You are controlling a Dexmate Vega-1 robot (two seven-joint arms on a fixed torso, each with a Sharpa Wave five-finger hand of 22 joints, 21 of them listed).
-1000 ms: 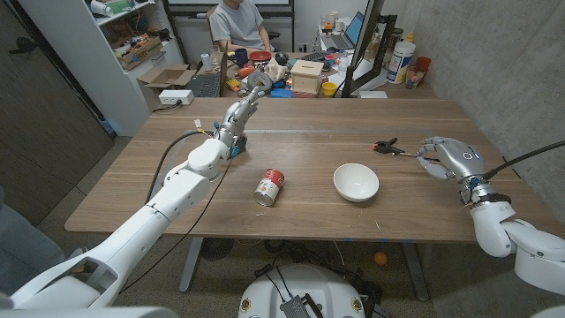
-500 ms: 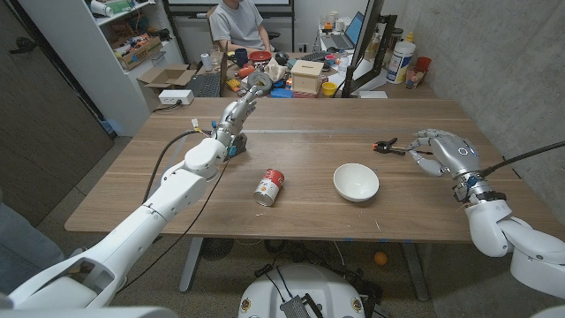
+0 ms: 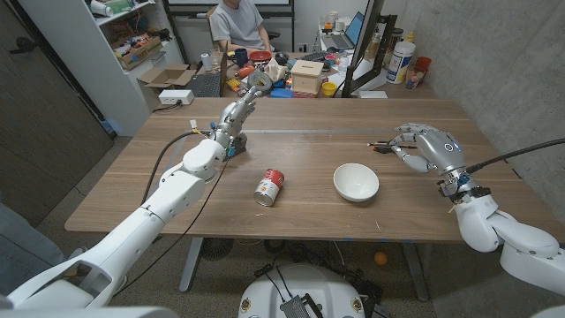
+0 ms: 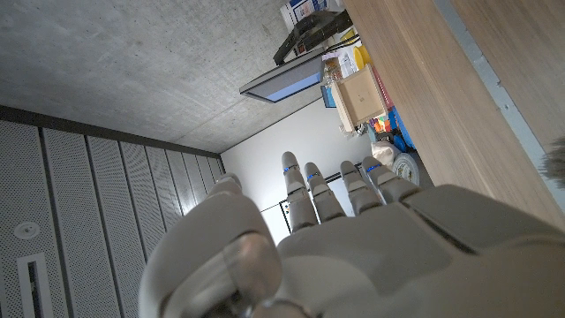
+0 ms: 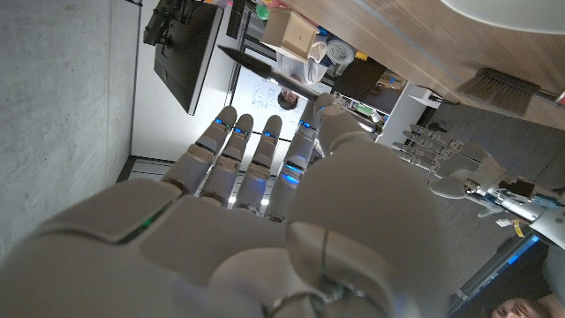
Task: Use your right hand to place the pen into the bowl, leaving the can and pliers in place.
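Note:
The white bowl stands right of the table's middle, and its rim also shows in the right wrist view. The red can lies on its side to the bowl's left. Black pliers with red on them lie beyond the bowl to the right. A thin dark line, the pen, pokes out beside them. My right hand hovers at the pliers' right side holding the pen between its thumb and fingers. My left hand is raised at the far left, fingers straight.
Beyond the table's far edge stand a cluttered desk with a cardboard box, a laptop and bottles, and a seated person. A white cabinet is at the left. A concrete wall is on the right. My left arm lies across the table's left half.
My right hand has moved left and away from me, from the table's right edge to the pliers, and has turned more palm-down. The left arm, can and bowl have not moved.

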